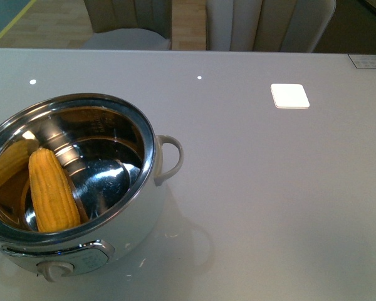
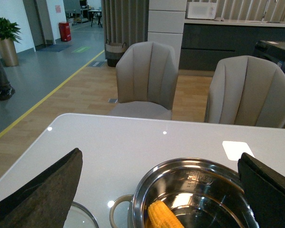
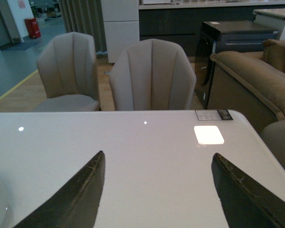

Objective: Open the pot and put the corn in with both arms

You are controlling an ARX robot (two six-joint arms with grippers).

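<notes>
The pot [image 1: 147, 188] stands open at the front left of the grey table, white body, shiny steel inside, one loop handle [image 1: 169, 157] on its right and a knob [image 1: 55, 269] at the front. The yellow corn [image 1: 51, 191] lies inside it, leaning on the left wall. In the left wrist view the pot [image 2: 190, 168] and the corn's tip [image 2: 164, 216] show between the wide-open fingers of my left gripper [image 2: 160, 161], which is empty and above the pot. My right gripper [image 3: 157, 159] is open and empty over bare table. Neither gripper shows in the front view.
A glass lid's edge [image 2: 83, 216] lies on the table beside the pot in the left wrist view. A bright white patch [image 1: 289, 95] sits on the table at the back right. Chairs [image 1: 269, 25] stand behind the far edge. A label [image 1: 368, 61] is at the far right corner.
</notes>
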